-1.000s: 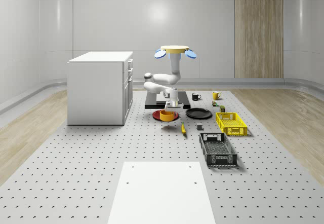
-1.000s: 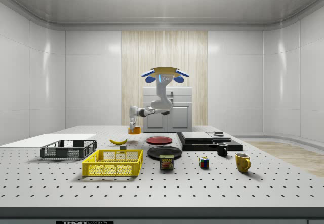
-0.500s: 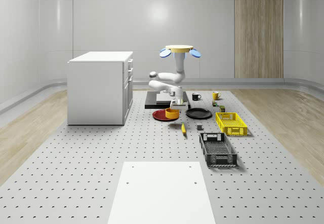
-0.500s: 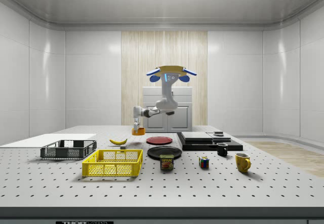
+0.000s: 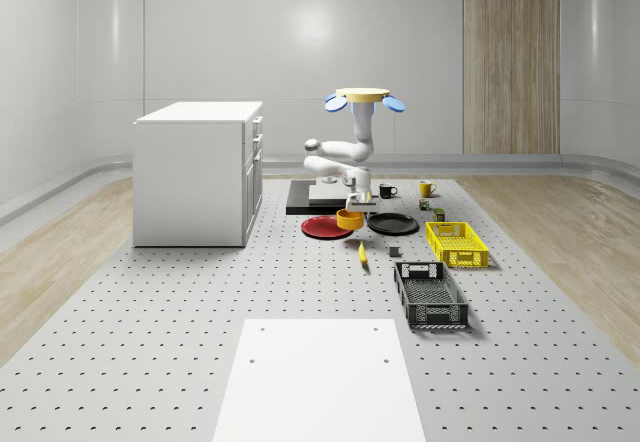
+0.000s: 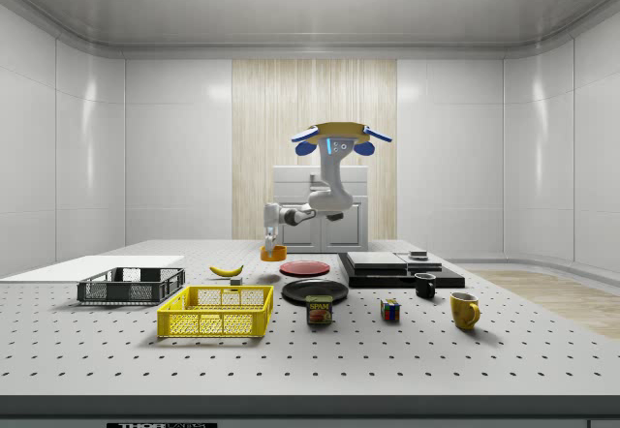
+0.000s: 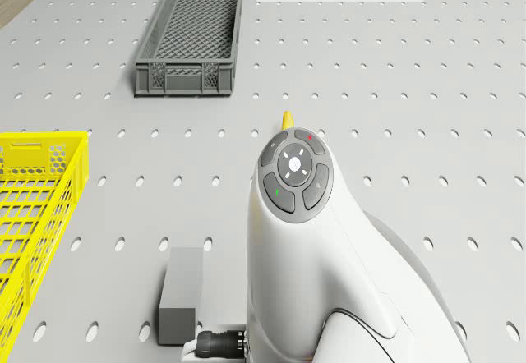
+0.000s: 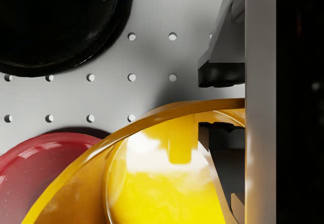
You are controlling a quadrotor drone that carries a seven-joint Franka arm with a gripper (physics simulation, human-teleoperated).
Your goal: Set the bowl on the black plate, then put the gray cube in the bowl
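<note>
White-walled and bright, the room is framing a perforated gray table [image 5: 150, 342] where the drone [image 5: 363, 99] is hovering. Its gripper [image 5: 359, 203] is pinching the yellow bowl's [image 5: 350, 219] rim, fingers [image 8: 223, 51] nearly closed, the bowl hanging between the red plate [image 5: 322, 227] at nine o'clock and the black plate [image 5: 393, 224] at three o'clock.

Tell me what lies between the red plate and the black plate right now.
The gripper holds the bowl above the gap between red plate and black plate, per the whole-scene view.
</note>
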